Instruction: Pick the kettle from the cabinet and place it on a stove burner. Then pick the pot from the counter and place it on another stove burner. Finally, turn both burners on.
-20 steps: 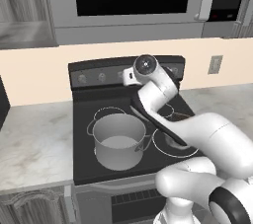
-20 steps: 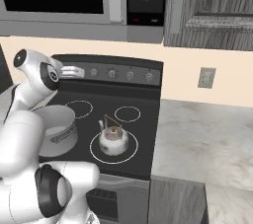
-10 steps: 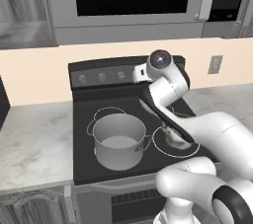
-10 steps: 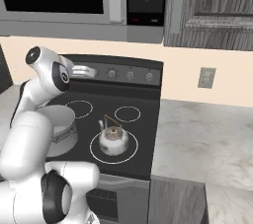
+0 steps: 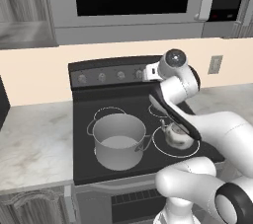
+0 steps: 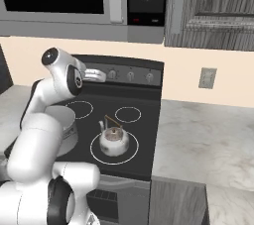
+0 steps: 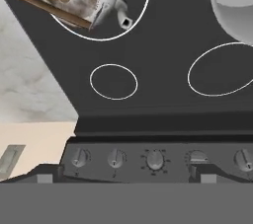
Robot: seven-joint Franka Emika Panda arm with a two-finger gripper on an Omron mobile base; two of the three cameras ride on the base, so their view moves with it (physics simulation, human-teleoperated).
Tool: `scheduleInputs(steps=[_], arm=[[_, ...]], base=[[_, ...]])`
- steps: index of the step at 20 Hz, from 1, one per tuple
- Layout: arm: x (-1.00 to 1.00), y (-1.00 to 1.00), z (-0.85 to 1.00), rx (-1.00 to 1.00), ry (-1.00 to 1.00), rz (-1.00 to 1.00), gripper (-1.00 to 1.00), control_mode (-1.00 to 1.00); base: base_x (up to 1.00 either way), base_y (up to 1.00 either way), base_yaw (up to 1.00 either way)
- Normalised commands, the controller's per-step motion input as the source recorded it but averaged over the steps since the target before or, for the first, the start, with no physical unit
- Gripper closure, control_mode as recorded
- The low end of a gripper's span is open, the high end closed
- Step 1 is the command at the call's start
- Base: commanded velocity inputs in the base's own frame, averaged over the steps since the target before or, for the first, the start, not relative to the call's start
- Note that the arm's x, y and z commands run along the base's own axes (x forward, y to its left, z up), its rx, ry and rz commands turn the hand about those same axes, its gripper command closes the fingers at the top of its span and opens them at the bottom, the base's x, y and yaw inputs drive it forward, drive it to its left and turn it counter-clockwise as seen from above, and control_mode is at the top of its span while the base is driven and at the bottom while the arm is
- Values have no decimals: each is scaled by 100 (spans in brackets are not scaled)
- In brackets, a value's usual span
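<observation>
The kettle [image 6: 113, 139] is seen set inside the near right burner ring [image 6: 113, 147] of the black glass cooktop [image 6: 144, 135], and the pot [image 5: 118, 140] is seen standing on the near left burner, so both placements are judged done and the knobs are judged the step in hand. The gripper [image 6: 98, 75] is held out level over the back of the stove, just in front of the control panel [image 5: 111, 75]. Its jaws are spread wide and nothing is held between them.

In the hand view a row of knobs [image 7: 155, 159] is seen along the panel, with the two dark fingertips [image 7: 45, 178] at the bottom edge, either side of the row. For this step to go well, the knob that serves a loaded burner should first be made out; which knob serves which ring cannot be told here. The open jaws should be centred over that single knob, brought straight on so that neighbouring knobs are not caught, closed firmly, and the wrist rolled about the knob's own axis.
</observation>
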Motion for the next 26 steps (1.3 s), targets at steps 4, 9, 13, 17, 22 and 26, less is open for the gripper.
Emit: scheduleInputs(steps=[4,9,13,17,22,26], arm=[[3,-37,-1,5,0,0,-100,-100],[6,-30,-7,2,1,0,-100,-100],[9,-27,-12,0,0,0,-100,-100],[2,-31,-2,0,0,0,-100,-100],[0,-34,0,1,0,0,-100,-100],[2,-37,0,2,0,0,-100,-100]], base=[[0,0,0],[0,0,0],[0,0,0],[0,0,0],[0,0,0],[0,0,0]])
